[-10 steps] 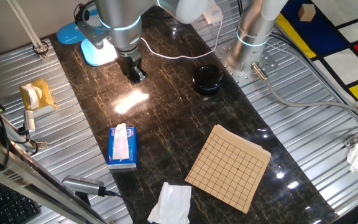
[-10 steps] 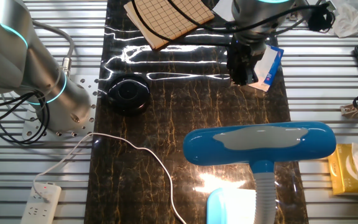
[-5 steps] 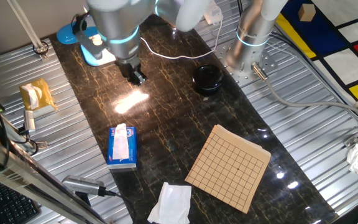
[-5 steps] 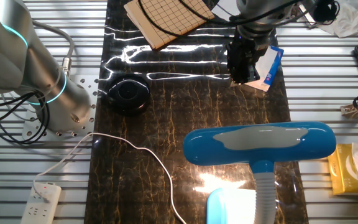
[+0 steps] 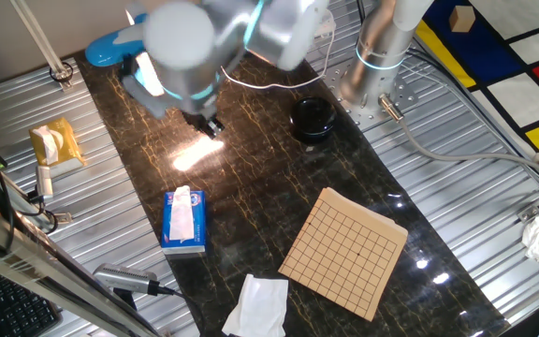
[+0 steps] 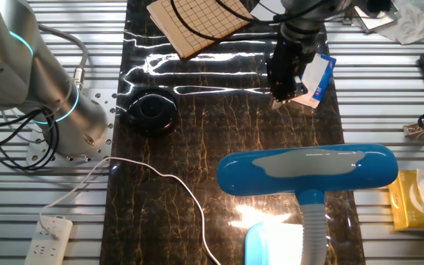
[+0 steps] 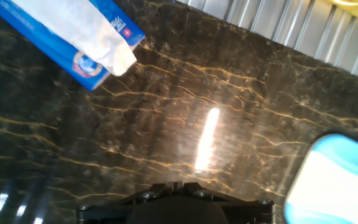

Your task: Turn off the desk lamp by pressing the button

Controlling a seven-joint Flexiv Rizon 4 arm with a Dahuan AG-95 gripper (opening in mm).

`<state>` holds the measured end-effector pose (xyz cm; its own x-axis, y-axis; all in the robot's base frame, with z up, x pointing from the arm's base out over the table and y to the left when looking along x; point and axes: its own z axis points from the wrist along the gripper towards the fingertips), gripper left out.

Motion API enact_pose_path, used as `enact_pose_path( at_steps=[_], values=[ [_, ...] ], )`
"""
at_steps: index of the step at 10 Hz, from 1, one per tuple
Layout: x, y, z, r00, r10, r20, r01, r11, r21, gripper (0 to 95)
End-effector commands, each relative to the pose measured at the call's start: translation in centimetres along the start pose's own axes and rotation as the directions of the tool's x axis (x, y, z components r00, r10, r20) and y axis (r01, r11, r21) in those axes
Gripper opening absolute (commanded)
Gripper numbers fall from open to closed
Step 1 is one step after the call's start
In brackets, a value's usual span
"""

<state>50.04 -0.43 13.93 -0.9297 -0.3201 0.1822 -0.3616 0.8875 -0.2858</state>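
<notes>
Bare dark marble desk [image 6: 197,132] lies open between the hand [image 6: 284,87] and the desk lamp [image 6: 308,171]. The tissue box [image 6: 317,79] sits just beside the hand; the black round dish [image 6: 153,112] stands well apart to the left, with the white cord [image 6: 160,180] crossing near it.

Dark marble table top [image 5: 251,197] on a ribbed metal bench [image 5: 457,215].

On the marble lie a tissue box [image 5: 184,221], a grid board [image 5: 343,251], a white cloth [image 5: 257,305] at one end, and a black round dish [image 5: 313,119]. The lamp [image 6: 308,171] stands at the other end, its white cord [image 6: 160,180] trailing over the marble, its glow reflected there.
</notes>
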Motion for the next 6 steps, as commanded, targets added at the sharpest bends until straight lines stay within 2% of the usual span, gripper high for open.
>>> enact_pose_path(
  at_steps=[1, 6],
  values=[
    [-0.6, -0.5, 1.7, 1.0, -0.001, -0.023, 0.002, 0.997, 0.073, 0.0],
    [0.0, -6.2, 4.9, 0.997, -0.082, 0.009, 0.081, 0.994, 0.079, 0.0]
  ],
)
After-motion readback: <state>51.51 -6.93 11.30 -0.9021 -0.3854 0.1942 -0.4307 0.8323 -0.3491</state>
